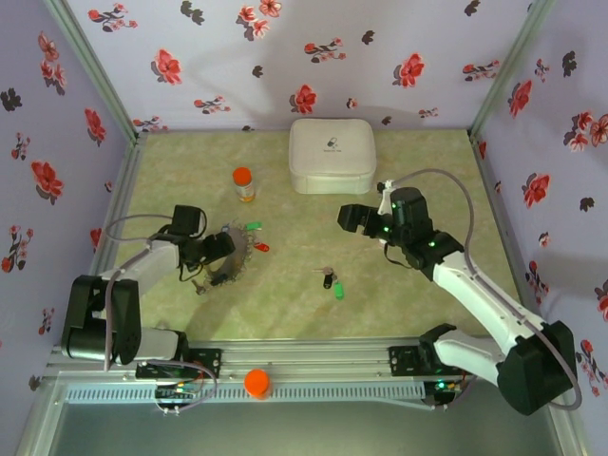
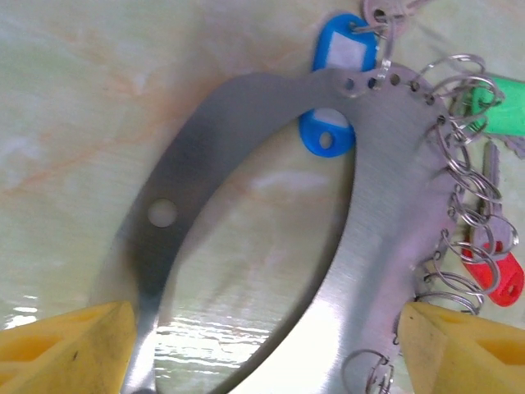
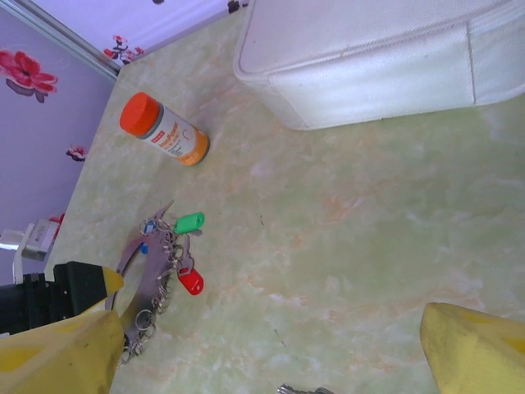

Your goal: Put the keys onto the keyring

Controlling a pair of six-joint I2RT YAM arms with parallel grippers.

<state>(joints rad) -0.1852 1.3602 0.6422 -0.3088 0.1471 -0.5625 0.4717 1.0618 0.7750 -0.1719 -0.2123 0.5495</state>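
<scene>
Brushed-steel keyring (image 2: 390, 230): flat perforated band, blue tag (image 2: 344, 53) attached.

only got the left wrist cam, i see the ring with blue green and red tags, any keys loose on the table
Observer: Yes. Loose keys with dark and green tags lie apart from the ring, to its right.
Operator: where's the right hand
Observer: The right hand is open and empty, farther back than those keys and slightly right.
Operator: anything near the ring
Observer: A bottle with an orange cap sits just behind it.
</scene>
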